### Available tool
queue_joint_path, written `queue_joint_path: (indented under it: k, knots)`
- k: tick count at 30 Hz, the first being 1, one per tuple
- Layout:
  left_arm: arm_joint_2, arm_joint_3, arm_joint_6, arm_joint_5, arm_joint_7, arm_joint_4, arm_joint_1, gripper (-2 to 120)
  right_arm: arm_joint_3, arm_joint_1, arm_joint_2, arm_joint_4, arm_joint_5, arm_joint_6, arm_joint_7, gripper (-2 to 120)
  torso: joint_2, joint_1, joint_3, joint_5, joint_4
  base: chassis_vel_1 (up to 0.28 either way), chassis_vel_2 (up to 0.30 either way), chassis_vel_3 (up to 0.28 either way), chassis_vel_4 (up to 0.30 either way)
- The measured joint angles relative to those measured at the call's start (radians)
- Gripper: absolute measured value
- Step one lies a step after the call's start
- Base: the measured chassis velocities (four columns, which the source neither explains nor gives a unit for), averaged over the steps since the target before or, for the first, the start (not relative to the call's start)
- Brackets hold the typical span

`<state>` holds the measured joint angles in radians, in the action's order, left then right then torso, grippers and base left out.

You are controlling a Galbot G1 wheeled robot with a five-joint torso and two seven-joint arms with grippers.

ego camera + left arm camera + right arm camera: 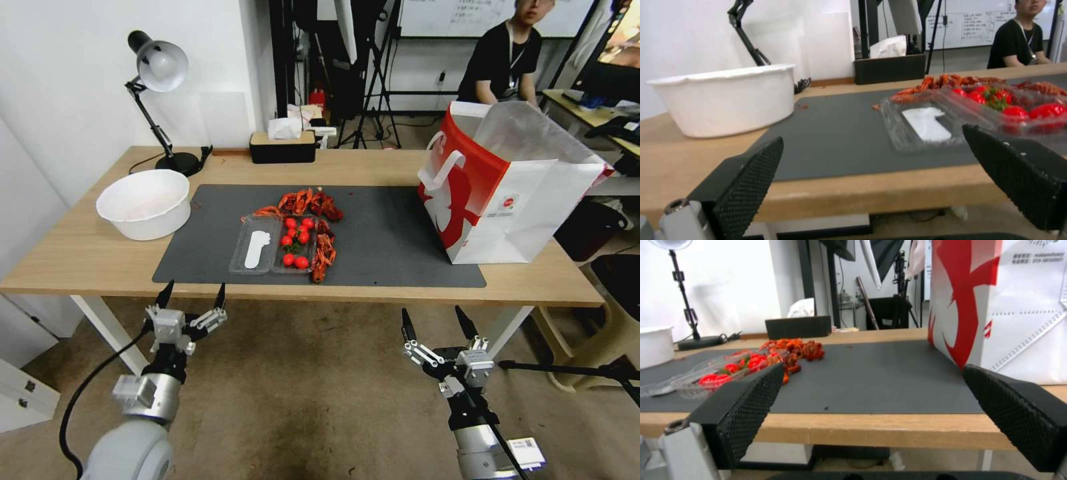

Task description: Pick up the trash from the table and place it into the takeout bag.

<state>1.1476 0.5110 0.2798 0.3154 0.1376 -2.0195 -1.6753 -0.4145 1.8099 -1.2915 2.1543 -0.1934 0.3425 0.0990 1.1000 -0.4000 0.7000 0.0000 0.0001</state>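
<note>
The trash lies mid-mat on the table (87,253): a heap of red crayfish shells (310,201) (795,348) and a clear plastic tray (273,252) (925,126) holding red cherry tomatoes (297,237) (1009,106) beside a white insert. The red-and-white takeout bag (507,200) (1009,300) stands upright and open at the mat's right end. Both grippers are held just in front of the table's front edge, pointing at it. My left gripper (193,288) (871,136) is open and empty, in front of the mat's left end. My right gripper (432,313) (871,370) is open and empty, left of the bag.
A large white bowl (145,203) (724,96) sits on the table's left part. A desk lamp (157,67) and a black tissue box (283,147) stand along the far edge. Bare dark grey mat (387,233) lies between the shells and the bag.
</note>
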Motion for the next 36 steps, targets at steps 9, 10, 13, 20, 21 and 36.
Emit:
queue_joint_path:
  k: [9,10,13,20,21,36]
  knots:
    - [0.033,-0.014,0.05,-0.002,-0.007,0.042,0.003,100,0.011,-0.008,0.006,-0.019,0.013,-0.024,-0.02,100,0.0,0.0,0.0,0.0001,-0.0001,0.0,0.0,0.0,0.0]
    - [0.035,-0.014,0.053,-0.003,-0.007,0.045,0.004,100,0.014,-0.008,0.007,-0.019,0.008,-0.025,-0.022,100,0.0,0.0,0.0,0.0,-0.0001,0.0,0.0,0.0,0.0]
    - [0.038,-0.014,0.058,-0.004,-0.007,0.05,0.005,100,0.017,-0.008,0.007,-0.018,0.002,-0.026,-0.027,100,0.0,0.0,0.0,0.0,-0.0001,0.0,0.0,0.0,0.0]
    - [0.041,-0.012,0.061,-0.007,-0.008,0.053,0.007,100,0.017,-0.008,0.007,-0.018,0.004,-0.024,-0.031,100,0.0,0.0,0.0,0.0001,-0.0001,0.0,0.0,0.0,0.0]
    - [0.041,-0.012,0.061,-0.007,-0.008,0.053,0.007,100,0.017,-0.008,0.007,-0.018,0.004,-0.024,-0.031,100,0.0,0.0,0.0,0.0001,-0.0001,0.0,0.0,0.0,0.0]
    - [0.04,-0.012,0.059,-0.007,-0.008,0.053,0.009,100,0.016,-0.008,0.007,-0.018,0.005,-0.022,-0.031,100,0.0,0.0,0.0,0.0001,-0.0001,0.0,0.0,0.0,0.0]
